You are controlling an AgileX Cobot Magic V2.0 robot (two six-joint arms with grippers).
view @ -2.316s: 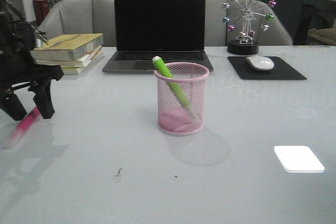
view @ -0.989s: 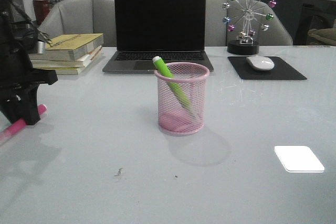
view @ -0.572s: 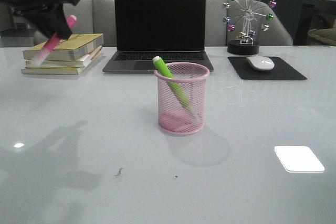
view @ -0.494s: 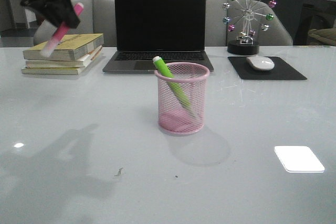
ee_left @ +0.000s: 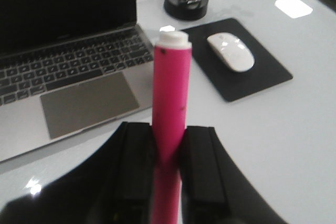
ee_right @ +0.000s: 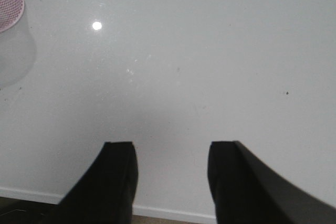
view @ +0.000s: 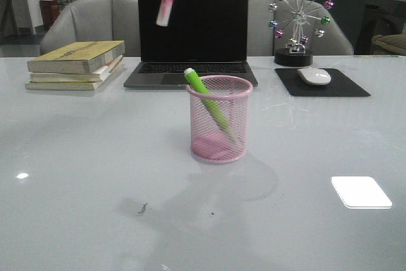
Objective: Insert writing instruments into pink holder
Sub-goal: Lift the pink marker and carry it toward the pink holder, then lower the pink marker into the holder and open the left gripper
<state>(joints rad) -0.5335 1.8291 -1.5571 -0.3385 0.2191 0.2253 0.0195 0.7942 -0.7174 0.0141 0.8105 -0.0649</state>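
Presently, the white table carries the laptop at the rear, and the pink mesh holder stands just in front of it, upright. 1 lime green marker already leans inside the holder, its upper end resting against the rim on the robot's left side.

The left gripper is clamped on the pink marker, which the front view shows high at the frame's top, above the laptop and up-left of the holder, hanging nearly vertical. The right gripper is spread apart, empty, well above bare table near the table's front edge.

Assessment: 1 of 2 instruments placed. To finish well, the marker should be carried over the holder's free right side, clear of the green marker's upper end, kept near vertical, lowered past the rim, then released.
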